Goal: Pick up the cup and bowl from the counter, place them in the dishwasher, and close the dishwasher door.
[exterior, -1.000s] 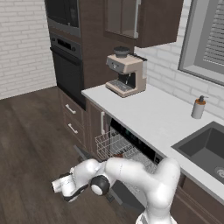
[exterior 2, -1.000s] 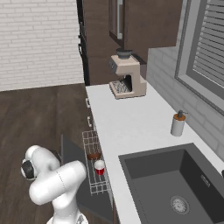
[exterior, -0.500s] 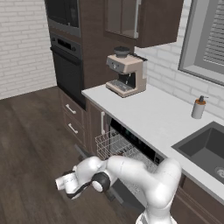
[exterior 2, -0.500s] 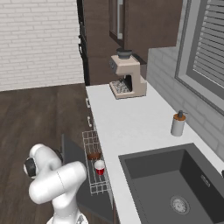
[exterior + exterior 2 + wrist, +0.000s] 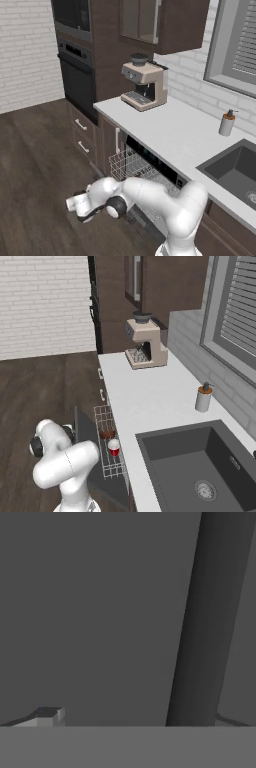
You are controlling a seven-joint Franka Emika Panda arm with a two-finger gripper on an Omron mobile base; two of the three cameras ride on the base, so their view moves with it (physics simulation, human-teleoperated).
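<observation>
I see cup point(image 5: 114, 446) and bowl point(image 5: 106, 433) in dishwasher rack point(image 5: 108, 456), cup at 6 o'clock of bowl | door point(image 5: 86, 437) down, arm low beside it | gripper point(image 5: 75, 202) empty, jaws spread wide | counter point(image 5: 145, 401) at 3 o'clock of rack

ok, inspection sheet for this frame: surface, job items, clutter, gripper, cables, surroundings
Surface: counter, light grey-white, with a dark sink set into it.
Job's things: cup and bowl both in the white rack of the dishwasher; dishwasher door not yet shut.
Clutter: coffee machine at the far end of the counter; soap dispenser by the sink.
Grippers: gripper low in front of the dishwasher, open, holding nothing; the hand view faces a dark flat panel at close range.
Cables: nothing seen.
Surroundings: black wall oven, brown cabinets, brick wall, window, dark wood floor.
</observation>
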